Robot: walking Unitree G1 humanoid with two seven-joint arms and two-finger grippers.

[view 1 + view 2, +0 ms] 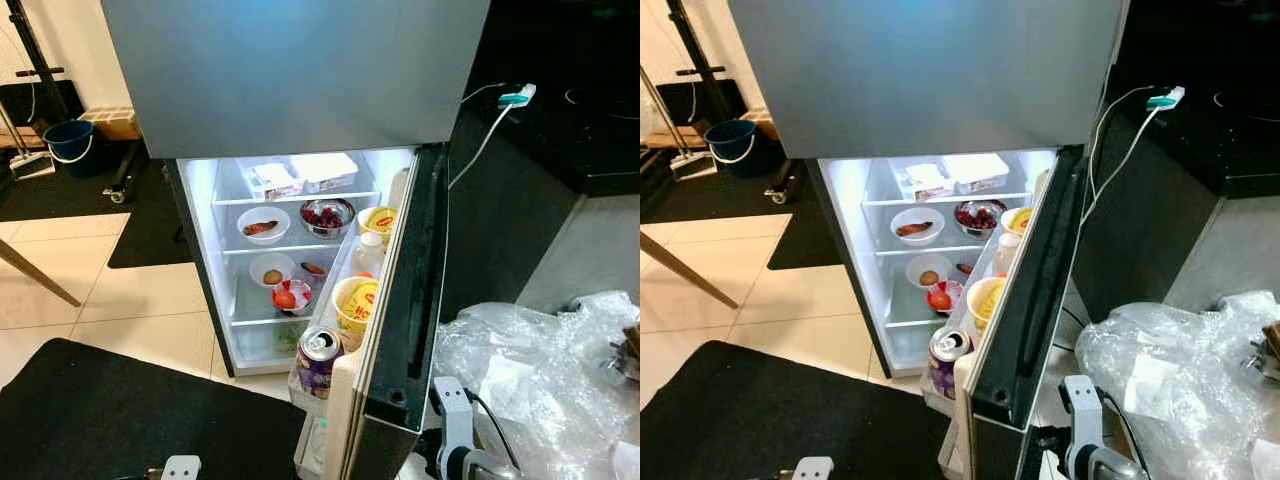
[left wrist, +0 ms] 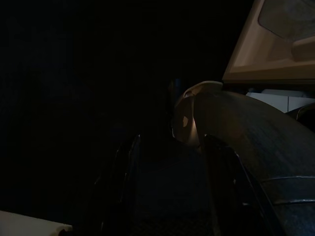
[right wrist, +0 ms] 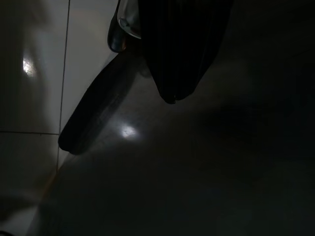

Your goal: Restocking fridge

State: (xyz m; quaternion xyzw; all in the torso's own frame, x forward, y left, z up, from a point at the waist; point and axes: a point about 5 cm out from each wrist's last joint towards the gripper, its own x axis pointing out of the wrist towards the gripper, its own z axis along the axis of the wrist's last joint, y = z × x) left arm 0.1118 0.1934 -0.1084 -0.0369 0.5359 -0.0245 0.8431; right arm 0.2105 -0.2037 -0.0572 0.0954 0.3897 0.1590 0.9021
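The fridge (image 1: pixel 300 260) stands in front of the robot with its lower door (image 1: pixel 395 330) swung wide open and the light on inside. It already holds a lot. On the top shelf lie two white packs (image 1: pixel 300 175). One shelf down sit a white bowl (image 1: pixel 263 225) with brown food and a metal bowl (image 1: pixel 327 216) of red fruit. Lower still are a small plate (image 1: pixel 270 268) and a red and white cup (image 1: pixel 291 295). In the door rack stand a drink can (image 1: pixel 318 358), a yellow tub (image 1: pixel 355 303) and a white bottle (image 1: pixel 368 255).

At about 4 o'clock from the fridge, a crinkly clear plastic bag (image 1: pixel 530 370) lies on the floor by the grey cabinet — it may hold more things to put away, but I cannot see inside it.

So the job looks partly done, I think: many foods are in, the door is not shut yet, and nothing is being carried.

The left gripper (image 2: pixel 167 187) hangs low in the dark, fingers spread apart and empty. The right gripper (image 3: pixel 123 73) points at the tiled floor (image 3: pixel 29 88); I cannot tell if it is spread or pressed together.
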